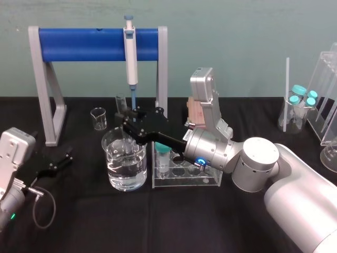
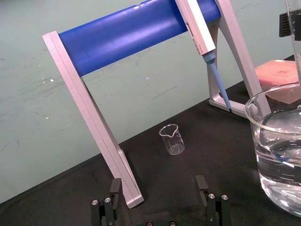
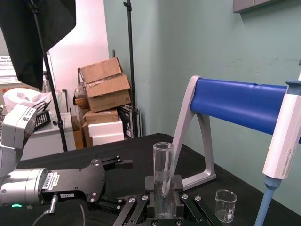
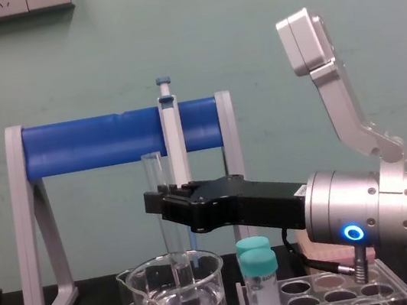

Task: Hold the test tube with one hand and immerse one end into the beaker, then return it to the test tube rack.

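Right hand point(image 4: 162, 202) pinches the test tube point(image 4: 153, 172) upright, its open top rising above the fingers and its round lower end down inside the beaker point(image 1: 126, 171), just left of the test tube rack point(image 1: 208, 178). Left hand point(image 1: 55, 163) rests spread on the desk point(image 1: 158, 221). The beaker's white print cannot be read.

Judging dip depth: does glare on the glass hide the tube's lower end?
Head view: highlights in the beaker mask the tube's end. Chest view: tube plain against the wall, end inside the beaker. Right wrist view: right gripper covers the lower end. The left gripper idles left of the beaker.
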Controlling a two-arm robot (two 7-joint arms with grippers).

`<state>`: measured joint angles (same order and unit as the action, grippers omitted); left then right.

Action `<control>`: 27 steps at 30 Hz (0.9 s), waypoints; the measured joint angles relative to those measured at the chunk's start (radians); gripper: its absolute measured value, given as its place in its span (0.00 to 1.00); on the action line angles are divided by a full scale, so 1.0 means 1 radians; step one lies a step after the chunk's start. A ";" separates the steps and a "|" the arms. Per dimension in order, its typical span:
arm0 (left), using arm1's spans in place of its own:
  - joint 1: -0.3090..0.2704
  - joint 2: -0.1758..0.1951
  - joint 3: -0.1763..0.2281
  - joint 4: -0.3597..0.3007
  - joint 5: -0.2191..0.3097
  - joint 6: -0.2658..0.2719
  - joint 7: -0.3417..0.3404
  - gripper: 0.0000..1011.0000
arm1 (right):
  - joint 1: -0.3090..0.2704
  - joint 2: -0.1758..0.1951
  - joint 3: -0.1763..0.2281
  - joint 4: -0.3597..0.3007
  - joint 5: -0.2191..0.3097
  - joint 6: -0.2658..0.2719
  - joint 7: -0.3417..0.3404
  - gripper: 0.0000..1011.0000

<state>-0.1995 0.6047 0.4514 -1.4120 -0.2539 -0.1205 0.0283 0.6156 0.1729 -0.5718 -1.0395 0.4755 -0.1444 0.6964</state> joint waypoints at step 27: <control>0.000 0.000 0.000 0.000 0.000 0.000 0.000 0.99 | 0.002 -0.003 0.001 0.008 -0.002 -0.006 0.001 0.22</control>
<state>-0.1995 0.6047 0.4514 -1.4120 -0.2540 -0.1205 0.0283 0.6176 0.1698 -0.5704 -1.0310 0.4733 -0.1501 0.6973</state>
